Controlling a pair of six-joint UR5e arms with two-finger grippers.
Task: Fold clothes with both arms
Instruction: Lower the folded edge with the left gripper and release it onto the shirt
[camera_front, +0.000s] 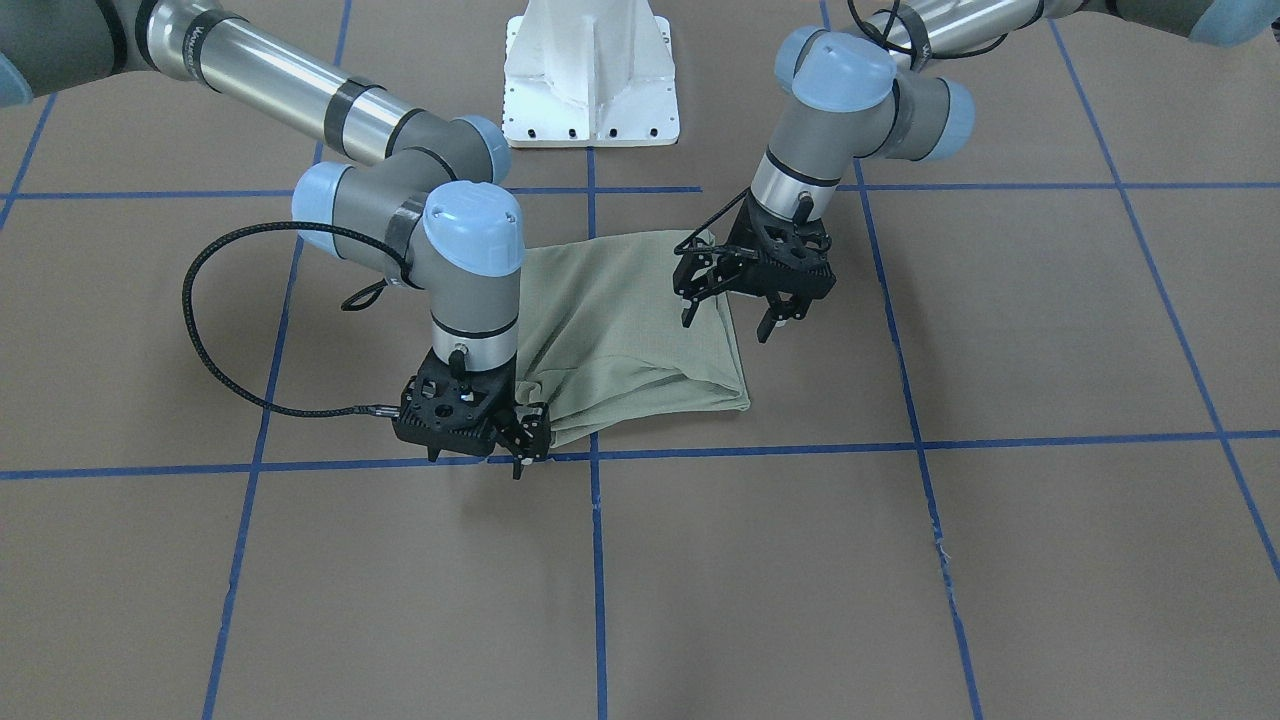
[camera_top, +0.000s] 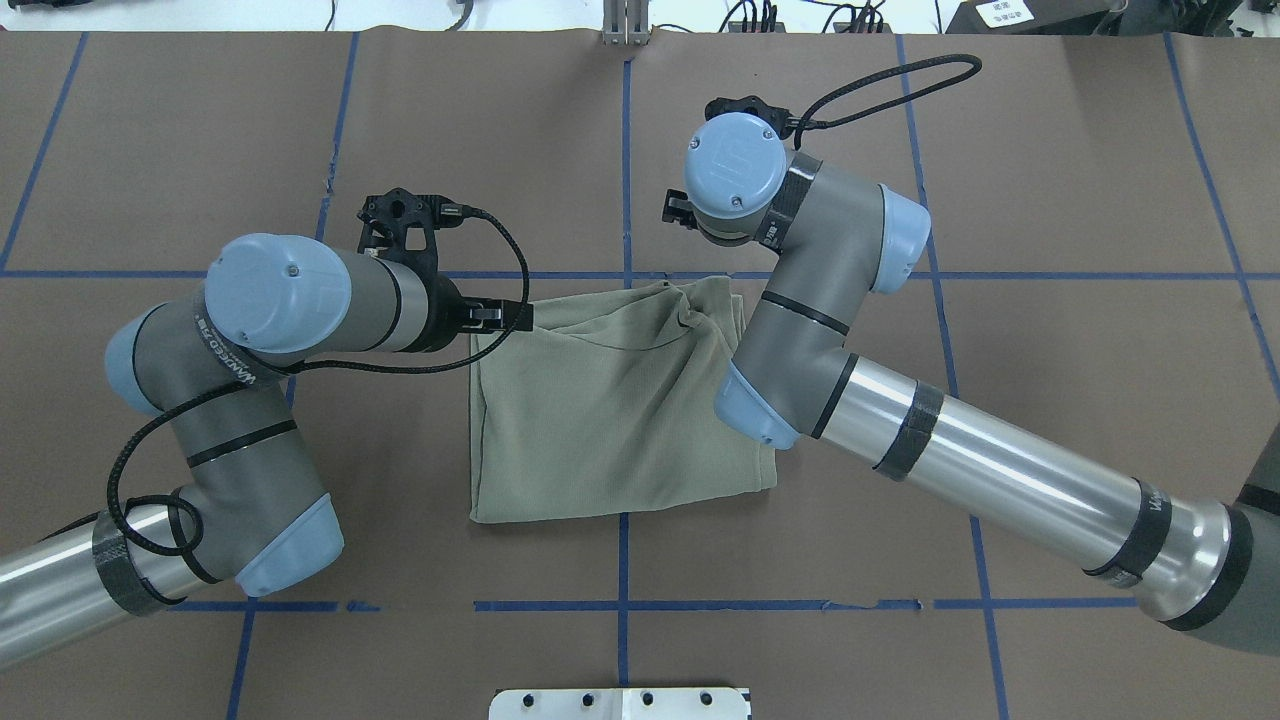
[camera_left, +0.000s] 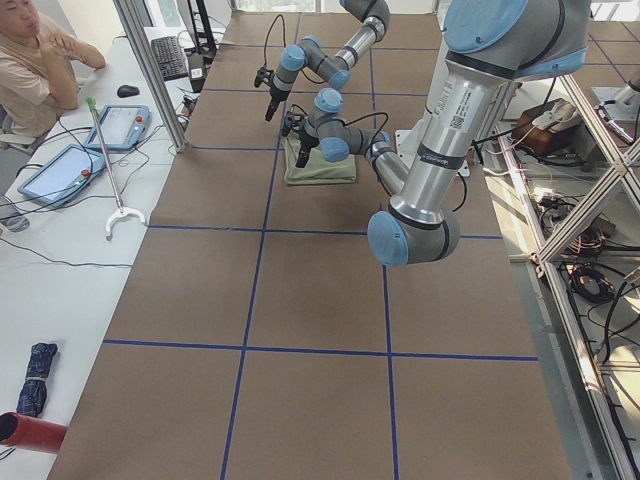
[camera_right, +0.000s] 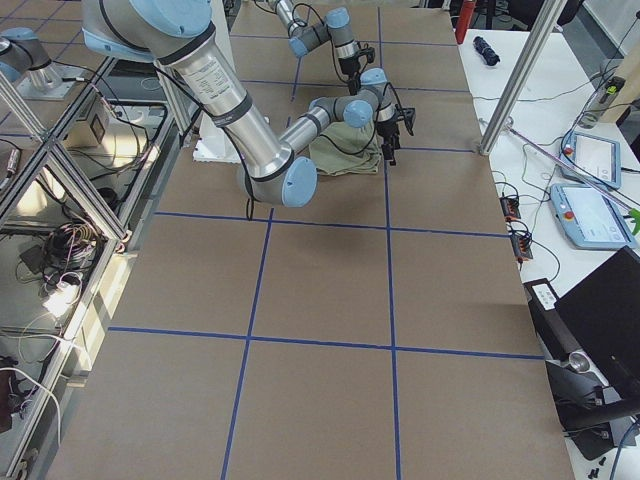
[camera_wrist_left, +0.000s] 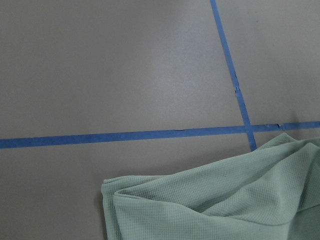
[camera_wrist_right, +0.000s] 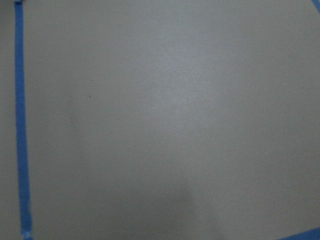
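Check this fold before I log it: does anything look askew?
Yes. The shirt lies mostly flat, but its corner by the right claw is bunched into creases, so that edge isn't square.

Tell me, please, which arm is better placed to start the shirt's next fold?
Probably right: the right tool hangs open beside the shirt at its bunched far corner, with creases running toward it. The left tool hangs open above the opposite edge, holding nothing.
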